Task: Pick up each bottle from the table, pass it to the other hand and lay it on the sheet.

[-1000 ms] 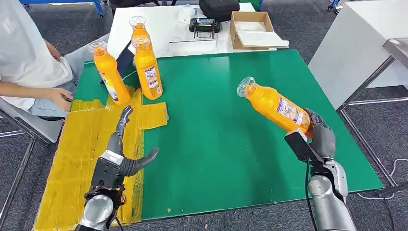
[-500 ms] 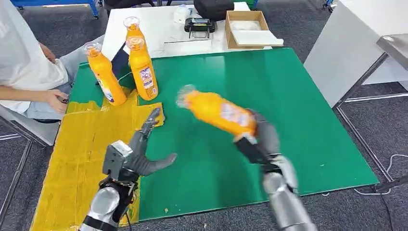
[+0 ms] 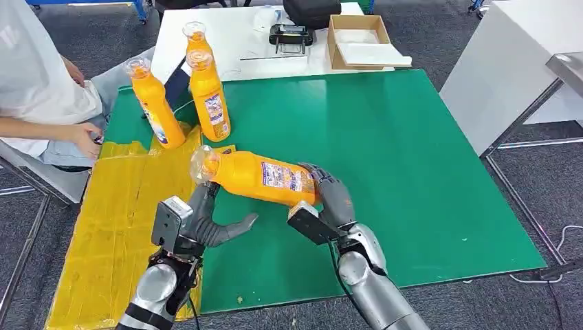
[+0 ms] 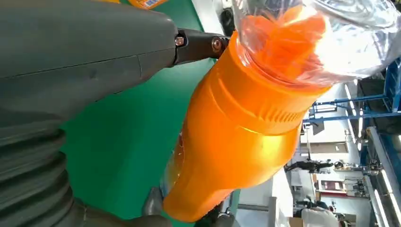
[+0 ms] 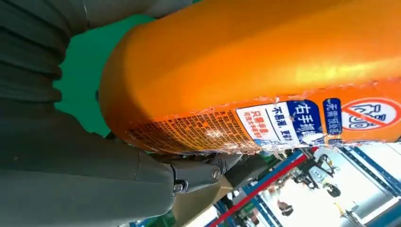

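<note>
The orange bottle point(image 3: 258, 177) lies nearly level in the air above the green worktop point(image 3: 412, 158), near its front-left part, with its clear-capped neck pointing toward the yellow sheet point(image 3: 117, 206) and its labelled body toward the right. The right hand point(image 3: 328, 196) grips it around the base end, fingers wrapped over the body beside the label; in the right wrist view the bottle point(image 5: 265, 71) lies pressed against the thumb. The left hand point(image 3: 206, 220) sits under the neck end with fingers spread and thumb held out, holding nothing; whether a finger touches the bottle cannot be told. In the left wrist view the plastic-wrapped cap point(image 4: 302, 38) sits just past the fingers. Three more orange bottles point(image 3: 210, 96) stand upright at the back-left corner of the worktop, by the sheet's far edge. A person point(image 3: 41, 89) sits at the left edge. Behind, on a white table point(image 3: 227, 34), an open cardboard box point(image 3: 361, 41) holds something white and flat, beside a black device point(image 3: 292, 36).
</note>
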Robot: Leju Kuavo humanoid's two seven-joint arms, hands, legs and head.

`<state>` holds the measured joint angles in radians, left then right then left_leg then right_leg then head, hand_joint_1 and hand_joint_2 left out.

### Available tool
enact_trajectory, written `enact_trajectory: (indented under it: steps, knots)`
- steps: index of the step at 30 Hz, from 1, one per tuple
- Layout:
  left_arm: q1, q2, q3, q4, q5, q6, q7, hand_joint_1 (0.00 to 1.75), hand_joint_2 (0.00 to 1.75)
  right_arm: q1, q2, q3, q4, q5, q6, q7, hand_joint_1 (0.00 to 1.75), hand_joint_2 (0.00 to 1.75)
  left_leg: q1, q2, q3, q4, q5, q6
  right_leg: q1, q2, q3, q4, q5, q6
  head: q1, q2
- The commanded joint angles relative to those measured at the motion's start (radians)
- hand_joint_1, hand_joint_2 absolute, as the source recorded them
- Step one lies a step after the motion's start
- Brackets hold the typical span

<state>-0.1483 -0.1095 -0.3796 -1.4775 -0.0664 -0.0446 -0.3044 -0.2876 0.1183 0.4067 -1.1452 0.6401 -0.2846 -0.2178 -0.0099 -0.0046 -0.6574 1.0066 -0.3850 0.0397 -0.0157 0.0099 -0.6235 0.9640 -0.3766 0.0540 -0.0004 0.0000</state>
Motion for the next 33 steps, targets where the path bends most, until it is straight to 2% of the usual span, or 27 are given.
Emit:
enact_trajectory:
  steps: [1, 8, 9, 13, 16, 26, 27, 29, 33]
  knots:
    - [-0.038, 0.026, -0.022, 0.064, 0.004, 0.0, 0.005, 0.0, 1.75, -0.052, -0.022, 0.042, 0.056, -0.002, 0.007, 0.002, 1.75, 1.75, 0.001, 0.0, 0.005, 0.0, -0.002, -0.003, 0.001, -0.001, 0.005, 0.0, -0.002, -0.003, 0.0, 0.0]
    - [-0.041, 0.026, -0.019, 0.07, 0.006, 0.001, 0.005, 0.0, 1.75, -0.055, -0.022, 0.044, 0.06, -0.003, 0.011, 0.004, 1.75, 1.75, 0.001, 0.001, 0.007, 0.001, -0.003, -0.004, 0.002, 0.0, 0.006, 0.001, -0.003, -0.003, 0.0, 0.0]
    - [-0.041, 0.026, -0.019, 0.07, 0.006, 0.001, 0.005, 0.0, 1.75, -0.055, -0.022, 0.044, 0.06, -0.003, 0.011, 0.004, 1.75, 1.75, 0.001, 0.001, 0.003, 0.0, -0.001, -0.002, 0.001, 0.0, 0.003, 0.0, -0.001, -0.002, 0.0, 0.0]
    - [-0.045, 0.018, -0.006, 0.083, 0.101, -0.036, 0.012, 0.0, 1.75, -0.062, -0.01, 0.071, 0.086, -0.011, 0.015, 0.0, 1.75, 1.75, 0.002, 0.002, 0.012, 0.002, -0.007, -0.006, 0.002, 0.0, 0.011, 0.002, -0.006, -0.005, 0.0, 0.0]
    - [-0.054, 0.015, -0.01, 0.095, 0.153, -0.051, 0.023, 0.0, 1.75, -0.068, -0.004, 0.095, 0.098, -0.019, 0.012, -0.006, 1.75, 1.75, 0.001, 0.001, 0.005, 0.0, -0.002, -0.003, 0.001, 0.0, 0.004, 0.0, -0.001, -0.002, 0.0, 0.0]
    - [-0.058, 0.009, -0.012, 0.104, 0.172, -0.055, 0.027, 0.0, 1.75, -0.072, 0.002, 0.107, 0.102, -0.02, 0.012, -0.008, 1.75, 1.75, 0.002, 0.0, 0.008, 0.002, -0.004, -0.004, 0.002, -0.002, 0.008, 0.001, -0.004, -0.004, 0.0, 0.0]
    - [-0.058, 0.009, -0.012, 0.104, 0.172, -0.055, 0.027, 0.0, 1.75, -0.072, 0.002, 0.107, 0.102, -0.02, 0.012, -0.008, 1.75, 1.75, 0.001, 0.0, 0.004, 0.0, -0.002, -0.002, 0.001, -0.001, 0.004, 0.0, -0.001, -0.002, 0.0, 0.0]
    - [-0.058, 0.009, -0.012, 0.104, 0.172, -0.055, 0.027, 0.0, 1.75, -0.072, 0.002, 0.107, 0.102, -0.02, 0.012, -0.008, 1.75, 1.75, 0.001, 0.001, 0.005, 0.0, -0.002, -0.003, 0.001, 0.0, 0.005, 0.0, -0.002, -0.002, 0.0, 0.0]
    - [-0.054, -0.011, 0.0, 0.128, 0.237, -0.048, 0.034, 0.0, 1.75, -0.071, 0.007, 0.137, 0.096, -0.023, 0.021, -0.016, 1.75, 1.75, 0.001, 0.0, 0.006, 0.001, -0.003, -0.004, 0.002, -0.001, 0.006, 0.001, -0.003, -0.003, 0.0, 0.0]
